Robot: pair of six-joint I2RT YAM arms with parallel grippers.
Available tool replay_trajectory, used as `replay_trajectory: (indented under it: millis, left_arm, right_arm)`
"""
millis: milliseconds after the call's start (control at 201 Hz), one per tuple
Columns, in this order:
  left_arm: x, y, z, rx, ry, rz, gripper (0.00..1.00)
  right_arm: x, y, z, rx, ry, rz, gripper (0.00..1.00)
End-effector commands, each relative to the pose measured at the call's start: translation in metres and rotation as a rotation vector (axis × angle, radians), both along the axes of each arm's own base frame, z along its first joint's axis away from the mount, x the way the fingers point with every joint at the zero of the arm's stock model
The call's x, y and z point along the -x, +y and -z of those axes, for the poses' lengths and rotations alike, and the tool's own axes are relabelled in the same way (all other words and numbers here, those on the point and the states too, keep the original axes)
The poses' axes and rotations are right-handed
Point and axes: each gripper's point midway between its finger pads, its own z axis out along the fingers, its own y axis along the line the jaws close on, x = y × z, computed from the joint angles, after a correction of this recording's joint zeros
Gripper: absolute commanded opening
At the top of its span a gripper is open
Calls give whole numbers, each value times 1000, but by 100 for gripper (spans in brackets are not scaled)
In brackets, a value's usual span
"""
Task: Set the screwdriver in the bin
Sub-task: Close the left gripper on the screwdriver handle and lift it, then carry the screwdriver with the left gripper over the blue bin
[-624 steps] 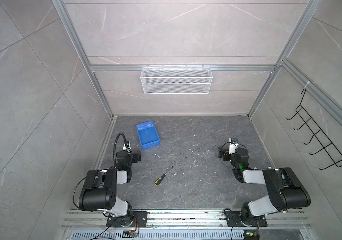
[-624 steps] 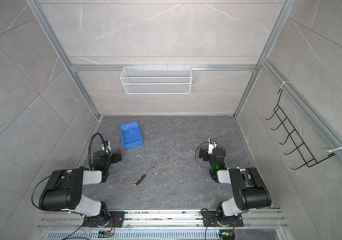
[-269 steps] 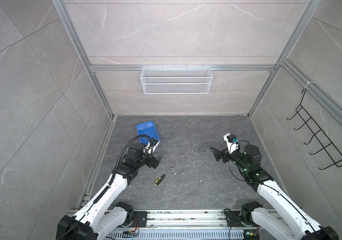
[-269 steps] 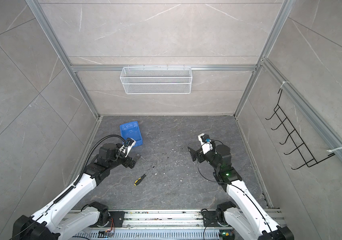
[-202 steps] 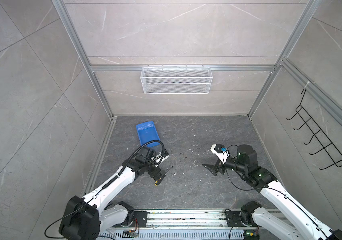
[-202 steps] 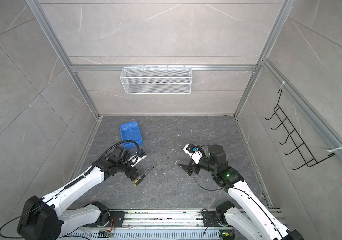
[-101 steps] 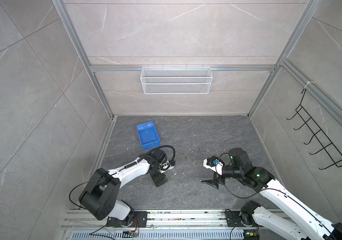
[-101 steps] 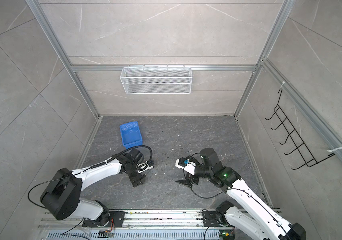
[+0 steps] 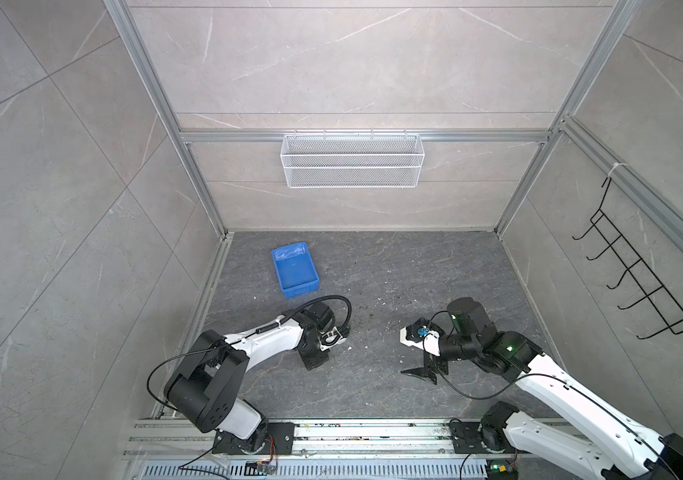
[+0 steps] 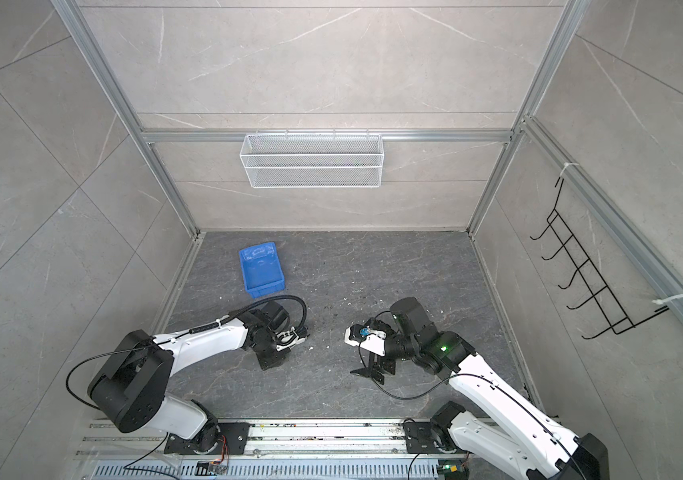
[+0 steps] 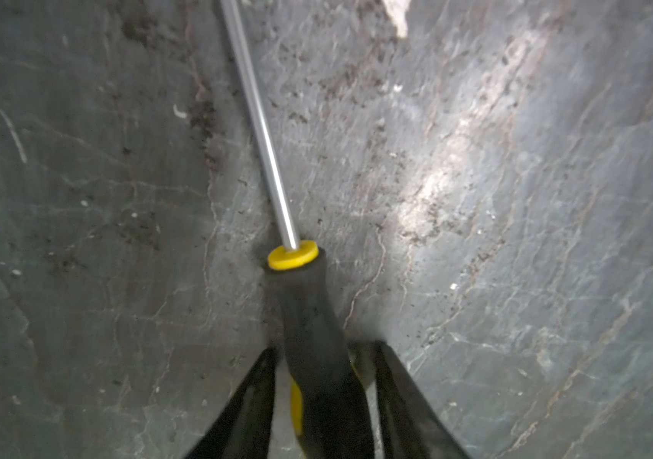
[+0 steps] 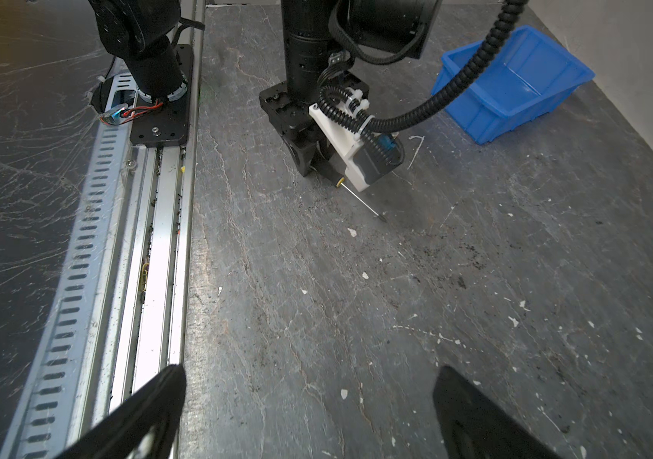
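The screwdriver (image 11: pixel 309 318), black and yellow in the handle with a thin metal shaft, lies on the dark stone floor. My left gripper (image 11: pixel 324 349) points down at it, its two black fingers (image 11: pixel 253 397) closed in against the handle's sides. In the right wrist view the shaft of the screwdriver (image 12: pixel 360 198) sticks out from under that gripper; in both top views the left gripper (image 9: pixel 314 359) (image 10: pixel 271 361) hides the tool. The blue bin (image 9: pixel 294 270) (image 10: pixel 262 270) (image 12: pixel 515 83) stands empty behind it. My right gripper (image 9: pixel 425 372) (image 10: pixel 368 372) (image 12: pixel 309 373) hovers open and holds nothing.
A white wire mesh basket (image 9: pixel 352 166) hangs on the back wall and a black hook rack (image 9: pixel 639 282) on the right wall. An aluminium rail (image 9: pixel 331 432) (image 12: pixel 150 238) with both arm bases runs along the front edge. White specks dot the floor.
The left gripper came down over the screwdriver and its jaws have closed from wide open onto the handle. The right gripper swung down and inward, staying open.
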Motion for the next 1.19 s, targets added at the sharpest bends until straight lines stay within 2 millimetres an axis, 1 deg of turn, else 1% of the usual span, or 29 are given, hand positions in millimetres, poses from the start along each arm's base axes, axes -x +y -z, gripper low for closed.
replay_trajectory:
  millis: [0,45,164,328,463,582,751,930,1015,1189]
  left_arm:
    - [2,9,8,-32,-13,-1,27]
    - [1,7,7,-20,-18,0,21]
    - [-2,2,4,10,-42,-1,8]
    - [-9,-5,-5,55,-90,-2,0]
    - [-17,-10,-17,89,-134,-10,0]
    - [-25,-16,-31,137,-185,-38,0]
    - [-37,-23,-56,207,-268,-81,0]
    - [-54,-35,-82,304,-341,-158,0]
    - [-65,-39,-96,340,-378,-219,0]
    - [-94,-38,-120,399,-471,-404,0]
  right_arm:
    - [-2,2,-10,-7,-36,-11,99]
    - [-2,2,-9,-5,-35,-12,99]
    - [-3,2,-11,-11,-37,-4,99]
    - [-3,1,-17,-31,-47,13,99]
    - [-4,2,-19,-42,-41,24,99]
    - [-8,5,-31,-92,-65,49,99]
    - [-15,9,-44,-163,-83,91,99]
    - [-27,14,-57,-220,-120,123,99]
    - [-34,17,-63,-251,-147,145,99]
    - [-47,25,-74,-321,-179,168,99]
